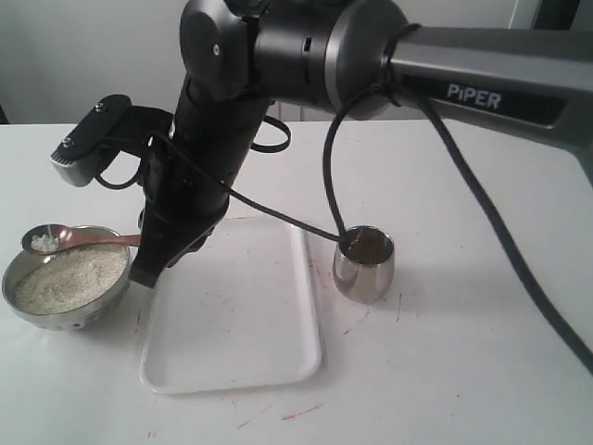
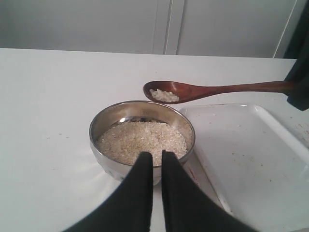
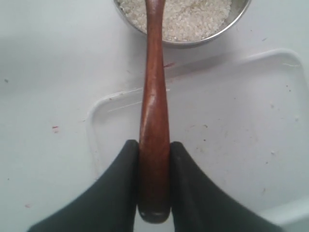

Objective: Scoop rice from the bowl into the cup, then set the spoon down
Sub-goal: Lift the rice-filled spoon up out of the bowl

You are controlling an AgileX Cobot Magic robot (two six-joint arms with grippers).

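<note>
The shiny metal bowl [image 1: 28, 306] stands at the left, and white rice [image 1: 69, 276] fills most of it. Above its far rim hovers the reddish-brown wooden spoon [image 1: 88, 239], held level, with a small heap of rice [image 2: 164, 95] in its oval end. My right gripper [image 3: 154, 145] has reached across the middle and is shut on the end of the spoon's handle [image 3: 154, 111]. The steel cup [image 1: 363, 264] stands to the right of the tray, apart from the spoon. My left gripper [image 2: 157, 155] points level toward the bowl [image 2: 104, 123] from well away, its fingers nearly touching with nothing between them.
A white tray [image 1: 232, 315] with faint red marks lies between the bowl and the cup, under the right gripper. The right arm [image 1: 278, 46] spans the scene from the upper right, and its black cable [image 1: 329, 176] hangs down to the cup's rim.
</note>
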